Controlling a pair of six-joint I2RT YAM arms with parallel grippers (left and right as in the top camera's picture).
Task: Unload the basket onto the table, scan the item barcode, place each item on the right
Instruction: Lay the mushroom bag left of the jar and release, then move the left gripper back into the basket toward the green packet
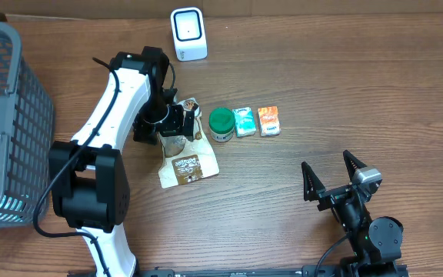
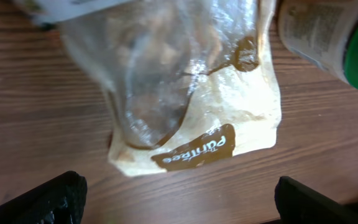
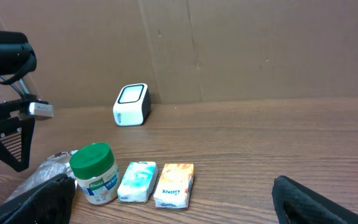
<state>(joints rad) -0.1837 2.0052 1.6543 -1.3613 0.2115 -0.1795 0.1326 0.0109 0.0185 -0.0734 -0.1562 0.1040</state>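
A clear and cream snack bag (image 1: 188,163) with a brown label lies flat on the wooden table; in the left wrist view the bag (image 2: 191,93) fills the upper middle. My left gripper (image 1: 177,123) hovers over its far end, open, with the bag below its fingers (image 2: 182,200). The white barcode scanner (image 1: 188,35) stands at the back of the table and shows as the scanner (image 3: 131,104) in the right wrist view. My right gripper (image 1: 333,175) is open near the front right, empty (image 3: 176,208).
A green-lidded jar (image 1: 221,123), a teal tissue pack (image 1: 244,121) and an orange tissue pack (image 1: 268,121) stand in a row right of the bag. A grey mesh basket (image 1: 6,115) sits at the left edge. A cardboard wall (image 3: 229,43) backs the table.
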